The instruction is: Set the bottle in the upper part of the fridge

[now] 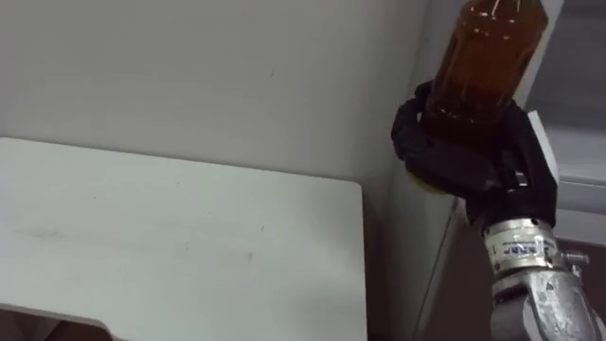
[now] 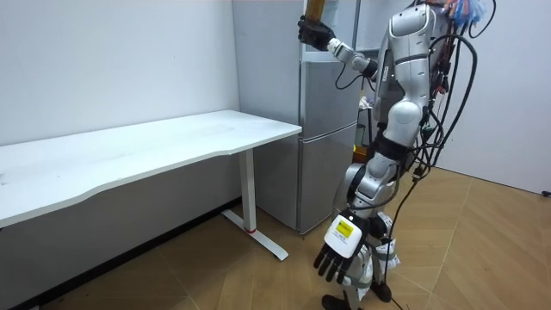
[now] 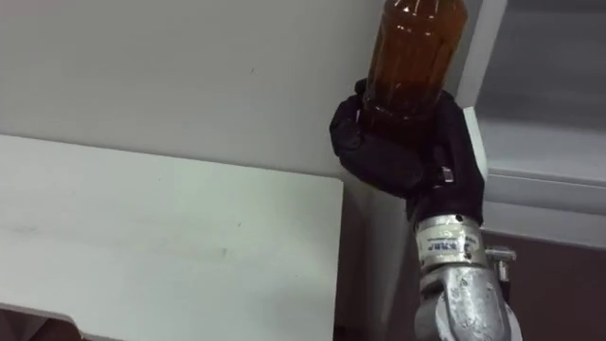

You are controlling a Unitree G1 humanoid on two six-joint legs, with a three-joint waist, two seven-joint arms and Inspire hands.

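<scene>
A brown bottle (image 1: 488,57) (image 3: 412,57) stands upright in my right hand (image 1: 464,152) (image 3: 398,152), whose black fingers are curled round its lower half. The hand is raised high, close to the upper part of the grey fridge (image 1: 578,66) (image 3: 549,95). In the room view the bottle (image 2: 313,7) and right hand (image 2: 315,34) are at the fridge's (image 2: 327,129) top corner on the table side. My left hand (image 2: 337,251) hangs low by my legs with relaxed fingers and holds nothing. The upper door is open.
A long white table (image 1: 170,246) (image 2: 155,146) stands against the wall beside the fridge, with a narrow gap between them. I stand on a wooden floor (image 2: 482,250) in front of the fridge.
</scene>
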